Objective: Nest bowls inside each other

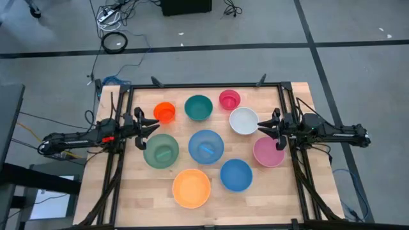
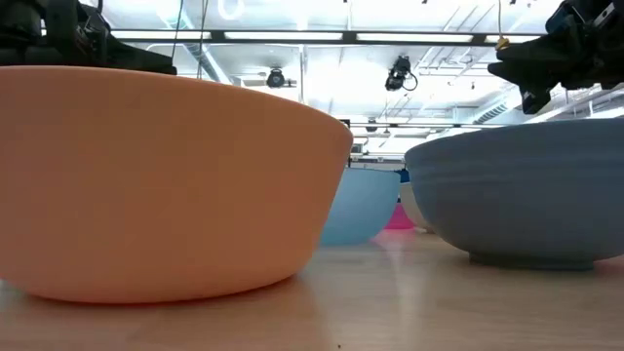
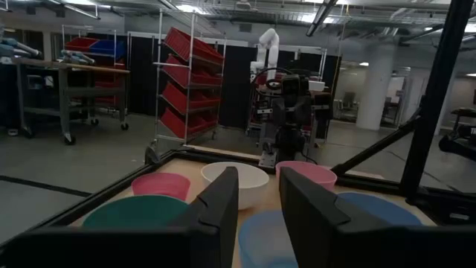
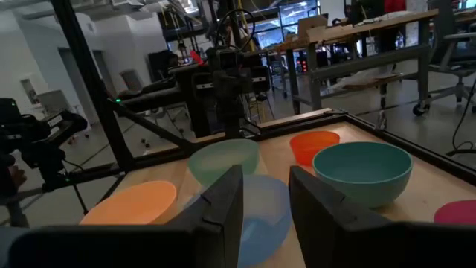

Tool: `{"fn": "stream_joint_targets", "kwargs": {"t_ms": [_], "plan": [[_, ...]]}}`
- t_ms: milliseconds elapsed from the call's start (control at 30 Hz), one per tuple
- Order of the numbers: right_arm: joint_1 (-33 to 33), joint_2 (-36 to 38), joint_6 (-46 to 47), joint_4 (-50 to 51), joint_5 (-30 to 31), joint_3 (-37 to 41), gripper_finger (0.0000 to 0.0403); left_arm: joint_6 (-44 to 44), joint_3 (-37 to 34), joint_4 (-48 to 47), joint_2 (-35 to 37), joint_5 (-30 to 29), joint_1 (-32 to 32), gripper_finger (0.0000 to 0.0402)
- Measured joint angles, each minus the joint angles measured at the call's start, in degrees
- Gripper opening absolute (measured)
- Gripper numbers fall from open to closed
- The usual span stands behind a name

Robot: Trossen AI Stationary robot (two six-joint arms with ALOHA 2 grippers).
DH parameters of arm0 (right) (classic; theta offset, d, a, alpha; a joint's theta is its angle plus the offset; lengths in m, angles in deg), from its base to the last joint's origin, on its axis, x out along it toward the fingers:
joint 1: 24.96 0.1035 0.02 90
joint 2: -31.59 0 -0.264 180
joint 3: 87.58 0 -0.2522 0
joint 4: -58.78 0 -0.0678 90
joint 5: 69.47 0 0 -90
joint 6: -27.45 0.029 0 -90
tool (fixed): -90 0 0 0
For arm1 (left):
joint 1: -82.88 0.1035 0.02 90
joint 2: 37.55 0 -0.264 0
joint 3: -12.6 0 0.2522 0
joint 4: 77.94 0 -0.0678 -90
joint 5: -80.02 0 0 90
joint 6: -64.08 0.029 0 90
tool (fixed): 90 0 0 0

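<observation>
Left pincer (image 1: 155, 124): fingers parted, empty, beside sage green bowl (image 1: 161, 151).
Right pincer (image 1: 261, 126): parted, empty, between white bowl (image 1: 243, 121) and pink bowl (image 1: 268, 151).
Hidden: low view blocked by orange bowl (image 2: 166, 180).

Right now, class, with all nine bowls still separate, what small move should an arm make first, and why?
Probably lower the left gripper toward the small orange-red bowl beside it. Its jaws are open and empty, that bowl is among the smallest, and nothing is nested yet. The right gripper waits by the white bowl.
</observation>
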Motion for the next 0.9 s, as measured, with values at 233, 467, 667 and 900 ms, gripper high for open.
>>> {"fn": "stream_joint_targets", "kwargs": {"t_ms": [233, 467, 667, 900], "plan": [[-0.01, -0.01, -0.01, -0.01, 0.00, 0.00, 0.0100, 0.00, 0.01, 0.01, -0.01, 0.00, -0.01, 0.0108], [-0.01, -0.02, 0.01, -0.01, 0.00, 0.00, 0.0100, 0.01, 0.00, -0.01, -0.01, -0.01, 0.01, 0.0108], [-0.01, 0.01, -6.69, -0.01, 0.23, 0.00, 0.0100, 0.01, -0.01, 0.01, 0.00, -0.02, -0.01, 0.0108], [-0.01, -0.01, -15.47, -0.16, 0.56, 0.00, 0.0100, -0.01, 0.01, 0.01, 0.00, -0.02, 0.01, 0.0108]]}}
